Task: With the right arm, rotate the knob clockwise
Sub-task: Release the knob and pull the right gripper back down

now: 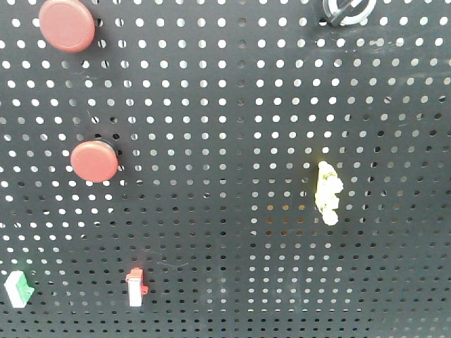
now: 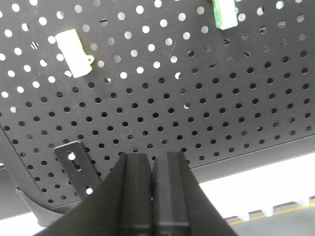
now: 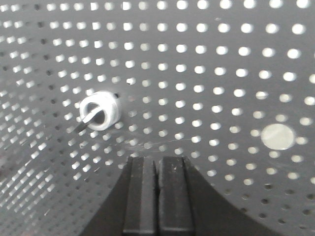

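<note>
Knob (image 3: 99, 110) mounted on black pegboard (image 3: 211, 88), above and left of right end effector (image 3: 157, 167), apart from it. Right end effector fingers pressed together, pinching nothing. Left end effector (image 2: 152, 169) likewise pressed together, below white clip (image 2: 74, 53) on same pegboard.

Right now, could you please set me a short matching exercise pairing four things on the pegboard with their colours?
Things:
1. knob
2. upper push button
3. toggle
4. lower-left corner block

Colours:
A. yellow
B. green and white
C. silver ring
D. red

Pairs: 1-C, 2-D, 3-A, 4-B
</note>
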`<state>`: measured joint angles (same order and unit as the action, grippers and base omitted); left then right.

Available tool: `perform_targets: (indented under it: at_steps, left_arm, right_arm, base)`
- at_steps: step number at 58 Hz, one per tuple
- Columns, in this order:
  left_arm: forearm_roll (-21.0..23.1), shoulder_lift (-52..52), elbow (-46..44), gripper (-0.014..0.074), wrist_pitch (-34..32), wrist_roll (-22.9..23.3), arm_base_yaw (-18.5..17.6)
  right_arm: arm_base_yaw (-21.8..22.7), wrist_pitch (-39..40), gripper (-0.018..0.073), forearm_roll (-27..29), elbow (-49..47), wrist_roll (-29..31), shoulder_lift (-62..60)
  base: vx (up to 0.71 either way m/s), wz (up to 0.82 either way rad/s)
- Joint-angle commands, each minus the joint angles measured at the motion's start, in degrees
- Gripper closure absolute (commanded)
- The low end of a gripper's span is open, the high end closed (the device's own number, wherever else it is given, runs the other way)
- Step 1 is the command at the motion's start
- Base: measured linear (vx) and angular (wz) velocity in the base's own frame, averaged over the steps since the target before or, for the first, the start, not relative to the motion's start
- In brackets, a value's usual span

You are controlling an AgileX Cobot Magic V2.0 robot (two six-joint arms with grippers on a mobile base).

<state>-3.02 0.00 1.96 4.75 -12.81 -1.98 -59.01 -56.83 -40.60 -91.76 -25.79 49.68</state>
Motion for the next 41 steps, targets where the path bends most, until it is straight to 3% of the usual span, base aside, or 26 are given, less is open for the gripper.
perform_targets:
  at_steps: [1,6,13,19,28,34,38,39,41]
  left_arm:
    - [0.26,0.62,0.92,0.0603,-4.75,0.22,-0.49]
    - [0.26,0.62,0.92,0.0603,-4.75,0.22,-0.49]
    - [0.26,0.62,0.92,0.0603,-4.75,0.22,-0.49]
    - [0.26,0.62,0.92,0.0603,-4.75,0.22,-0.49]
    - [0.26,0.62,0.92,0.0603,-4.75,0.22,-0.49]
    - [0.26,0.62,0.92,0.0603,-4.75,0.22,-0.49]
    - [0.26,0.62,0.92,0.0603,-4.75,0.22,-0.49]
    - [0.26,0.62,0.92,0.0603,-4.75,0.22,-0.49]
    - [0.26,0.62,0.92,0.0603,-4.75,0.22,-0.49]
  right_arm:
    - [0.34,1.51,0.0570,8.39,-1.29,5.58,-2.04]
    - [0.34,0.13,0.0570,16.68,1.72,12.66,-4.49]
    - [0.34,4.84,0.0570,20.39,14.13,18.83,-9.54]
    - [0.39,14.86,0.0570,20.53,29.77,18.93,-15.60]
    - [1.76,37.84,0.0570,22.32,55.61,14.91,-26.01]
    - [7.70,52.05,0.0570,26.66,70.18,14.45,-31.60]
    - [14.28,58.72,0.0570,29.97,78.43,14.52,-34.33]
    - [26.12,62.31,0.0570,36.10,87.61,14.52,-38.10]
    - [29.58,62.31,0.0570,37.61,89.07,14.52,-38.80]
  base:
    - [0.00,0.00]
    - [0.00,0.00]
    - [0.00,0.00]
    - [0.00,0.00]
    - [0.00,0.00]
    - [0.00,0.00]
    - [0.00,0.00]
    - [0.00,0.00]
    - [0.00,0.00]
